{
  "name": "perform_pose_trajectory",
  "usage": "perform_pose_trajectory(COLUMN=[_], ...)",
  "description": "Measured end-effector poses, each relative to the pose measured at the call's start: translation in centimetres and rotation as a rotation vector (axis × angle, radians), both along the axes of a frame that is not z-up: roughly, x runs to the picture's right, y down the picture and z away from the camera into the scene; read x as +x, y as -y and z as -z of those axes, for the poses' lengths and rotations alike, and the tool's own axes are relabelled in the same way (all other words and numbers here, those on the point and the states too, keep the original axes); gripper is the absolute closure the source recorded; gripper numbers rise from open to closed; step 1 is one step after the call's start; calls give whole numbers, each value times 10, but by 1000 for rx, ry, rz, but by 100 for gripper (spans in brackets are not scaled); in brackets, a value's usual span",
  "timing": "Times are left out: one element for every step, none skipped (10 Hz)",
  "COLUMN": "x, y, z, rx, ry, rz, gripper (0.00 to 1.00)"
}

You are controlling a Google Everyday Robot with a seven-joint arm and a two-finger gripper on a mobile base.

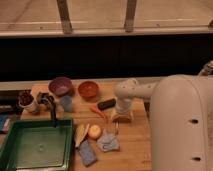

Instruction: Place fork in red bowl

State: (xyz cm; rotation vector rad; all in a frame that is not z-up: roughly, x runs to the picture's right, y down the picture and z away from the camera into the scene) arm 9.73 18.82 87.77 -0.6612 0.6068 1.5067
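The red bowl (88, 89) stands at the back of the wooden counter, next to a purple bowl (61, 85). My gripper (121, 118) hangs at the end of the white arm, low over the counter, to the right of and nearer than the red bowl. A thin pale sliver that looks like the fork (116, 128) lies on the wood just in front of the gripper's near-left edge, in plain view. I cannot tell whether the gripper touches it.
A short black block (106, 104) and an orange carrot-shaped piece (97, 111) lie between the gripper and the red bowl. A green sink basin (35, 146) with a faucet (51, 112) fills the front left. Blue cloths (107, 142), a round orange item (94, 131), a blue cup (66, 103).
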Motion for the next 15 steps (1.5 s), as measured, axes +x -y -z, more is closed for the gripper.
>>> perform_pose_trajectory(x=[-2,-4,-3,-1,-6,-17,-29,-33,-33,-31,-30,-25,-21,-17,-15], y=[0,2,2,1,-2,-6,-10,-13,-11,-3,12,28,43,57,74], z=[1,3,3,4,7,13,21,27,32,38,43,48,52,53,54], rx=[0,-2,-3,-2,-1,6,16,30,44,72,108,138,169,198,227], ry=[6,8,6,6,15,28,39,36,28,18,13,6,-2,-9,-14], rz=[-3,4,7,9,21,29,36,32,24,7,-9,-19,-30,-36,-41], gripper=[95,99,100,100,100,100,100,100,100,100,100,100,100,100,100])
